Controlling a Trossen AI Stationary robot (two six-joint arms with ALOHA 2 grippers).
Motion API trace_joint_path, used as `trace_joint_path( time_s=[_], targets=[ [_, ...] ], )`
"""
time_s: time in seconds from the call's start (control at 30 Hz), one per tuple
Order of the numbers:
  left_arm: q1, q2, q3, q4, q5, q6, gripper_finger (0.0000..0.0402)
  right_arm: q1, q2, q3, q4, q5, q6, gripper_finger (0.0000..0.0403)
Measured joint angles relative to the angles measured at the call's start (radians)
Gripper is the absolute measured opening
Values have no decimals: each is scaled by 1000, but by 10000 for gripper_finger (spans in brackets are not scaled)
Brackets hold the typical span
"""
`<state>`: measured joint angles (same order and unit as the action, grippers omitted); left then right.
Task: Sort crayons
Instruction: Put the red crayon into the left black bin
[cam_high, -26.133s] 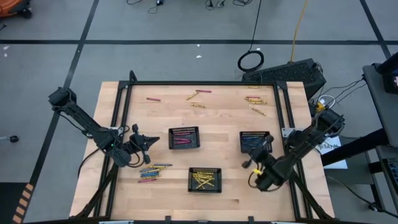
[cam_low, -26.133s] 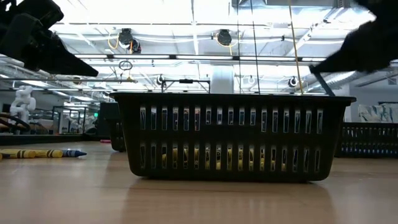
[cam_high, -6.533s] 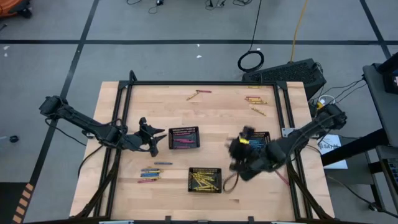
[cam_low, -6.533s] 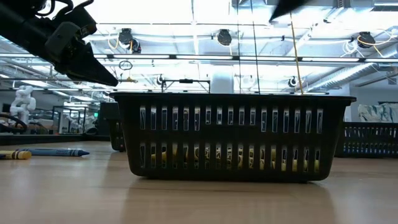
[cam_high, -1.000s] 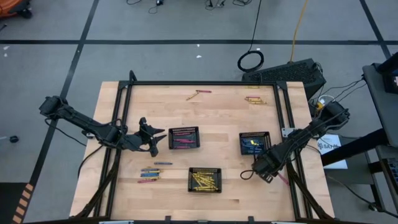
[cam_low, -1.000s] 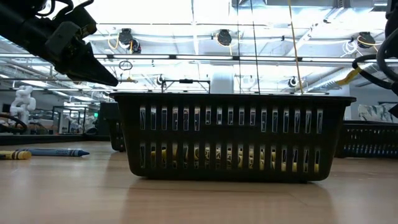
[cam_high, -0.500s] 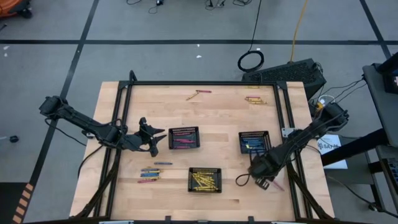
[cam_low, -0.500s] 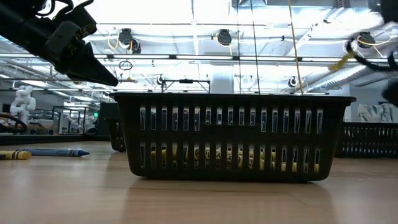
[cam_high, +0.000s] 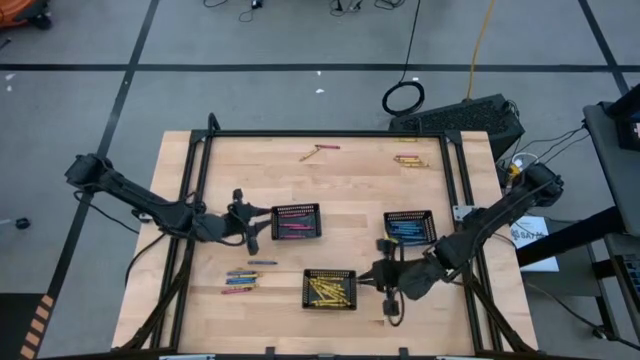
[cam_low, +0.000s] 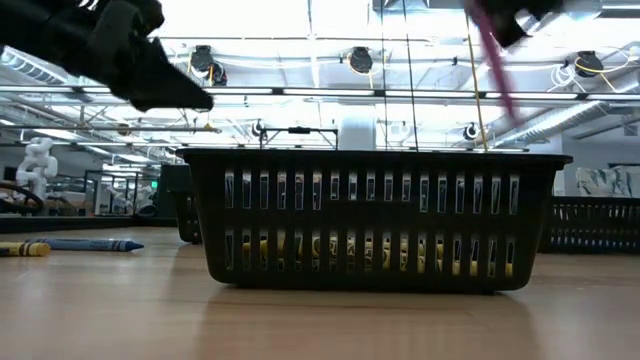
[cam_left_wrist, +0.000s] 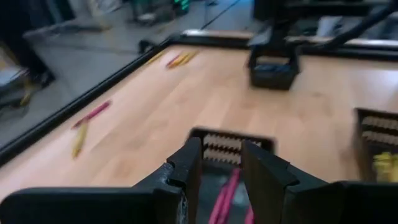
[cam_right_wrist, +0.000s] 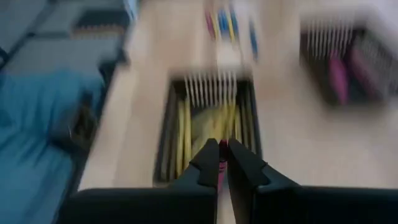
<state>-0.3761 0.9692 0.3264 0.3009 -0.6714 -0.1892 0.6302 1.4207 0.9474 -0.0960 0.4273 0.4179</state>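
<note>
My right gripper (cam_high: 376, 275) hangs just right of the black mesh tray of yellow crayons (cam_high: 330, 288) and is shut on a pink crayon (cam_low: 495, 62). In the right wrist view a bit of that pink crayon (cam_right_wrist: 220, 165) shows between the fingertips, with the yellow tray (cam_right_wrist: 208, 124) ahead. My left gripper (cam_high: 258, 224) stands open at the left end of the tray of pink crayons (cam_high: 296, 222). Through its gap in the left wrist view (cam_left_wrist: 222, 168) I see that tray (cam_left_wrist: 230, 144) and its pink crayons. A third tray (cam_high: 410, 228) holds blue crayons. My right gripper pinches the pink crayon between its two fingers near the crayon's upper end (cam_low: 484, 25). The crayon hangs slanting below the fingers, lifted clear of the table and higher than the yellow tray's rim (cam_low: 370, 155).
Loose blue, yellow and pink crayons (cam_high: 245, 278) lie on the table near the left side, in front of my left gripper. More crayons lie at the far edge (cam_high: 318, 152) and far right (cam_high: 408, 160). A black rail (cam_high: 330, 134) frames the wooden table.
My right gripper has risen and swung from the right rail toward the table's left, turning as it went, to the yellow tray's right end. The pink crayon that lay by the right rail is now lifted clear with it. My left gripper has tipped a little toward the pink tray.
</note>
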Motion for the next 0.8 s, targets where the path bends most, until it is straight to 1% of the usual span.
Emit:
trace_joint_path(
  time_s=[0.07, 0.13, 0.17, 0.27, 0.33, 0.37, 0.43, 0.57, 0.6, 0.7, 0.8],
  targets=[
    [0, 51, 0, 122, 55, 63, 114, -15, 10, 0, 129, 27, -133, 1],
    [0, 112, 0, 251, 138, 121, 114, -30, 25, 0, 261, 58, -250, 1],
    [0, 150, 0, 327, 198, 150, 114, -40, 37, 0, 336, 69, -305, 1],
    [0, 273, 0, 547, 426, 245, 114, -67, 88, 0, 547, 70, -454, 1],
    [-1, 355, 1, 679, 530, 280, 114, -85, 130, 0, 680, 69, -530, 1],
    [0, 392, 4, 723, 559, 287, 114, -95, 152, 0, 736, 68, -556, 1],
    [1, 454, 24, 773, 590, 303, 114, -110, 190, 0, 817, 68, -599, 1],
    [3, 535, 81, 779, 572, 260, 114, -135, 247, 0, 900, 33, -624, 1],
    [5, 550, 96, 779, 568, 254, 114, -140, 257, 0, 910, 18, -622, 1],
    [6, 578, 127, 778, 569, 256, 114, -148, 274, 0, 913, 18, -622, 1],
    [5, 583, 139, 736, 597, 256, 114, -152, 276, 0, 914, 22, -622, 1]
  ],
)
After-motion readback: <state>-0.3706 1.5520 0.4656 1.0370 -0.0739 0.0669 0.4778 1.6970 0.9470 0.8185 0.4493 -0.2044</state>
